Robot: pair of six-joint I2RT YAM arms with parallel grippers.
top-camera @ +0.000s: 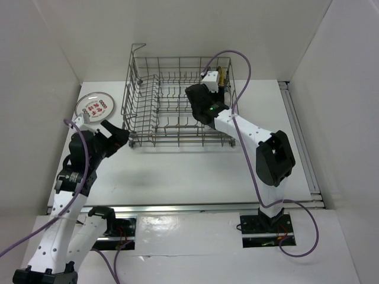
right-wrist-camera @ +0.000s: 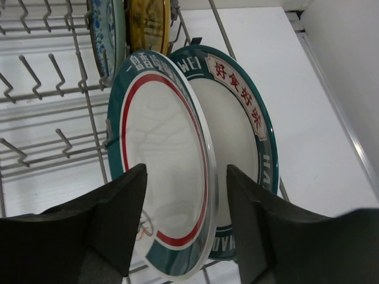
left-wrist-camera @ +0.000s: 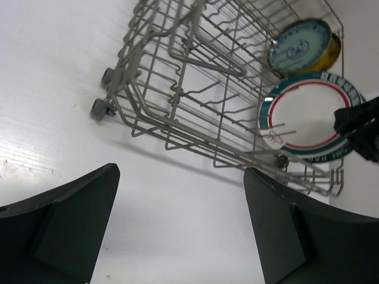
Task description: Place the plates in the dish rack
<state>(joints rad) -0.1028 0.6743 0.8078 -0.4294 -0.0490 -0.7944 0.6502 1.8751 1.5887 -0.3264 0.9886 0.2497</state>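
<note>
Four plates stand on edge at the end of the dish rack (top-camera: pixel 177 144) where the right end effector (right-wrist-camera: pixel 186 177) reaches in. The red-ringed plate (right-wrist-camera: pixel 160 148) is white and glossy, with a teal rim and a thin red circle inside it. It lies between this end effector's fingers (right-wrist-camera: pixel 118 219). Just behind it leans the lettered plate (right-wrist-camera: pixel 237 118), white with a dark teal rim carrying red characters and pale capitals. Further beyond the fingers stand the blue patterned plate (right-wrist-camera: pixel 106 29) and the yellow plate (right-wrist-camera: pixel 148 23), close together.

The fifth, the red-marked plate (top-camera: pixel 95 106), lies flat on the white counter (top-camera: pixel 177 177). It is outside the rack, beyond the left end effector (top-camera: pixel 121 135) and to its left.

The rack is a rectangular basket of thin grey metal wire, with rows of upright tines (left-wrist-camera: pixel 195 92) and small grey wheels (left-wrist-camera: pixel 98 109) at its base. All the plates are round, shallow and smooth.

The right end effector stands with its dark fingers apart, straddling the near rim of the red-ringed plate. A gap shows on the right side, and we cannot tell whether the left pad touches the plate. The left end effector (left-wrist-camera: pixel 180 171) is spread wide and holds nothing, hanging over bare counter just in front of the rack's near left corner.
</note>
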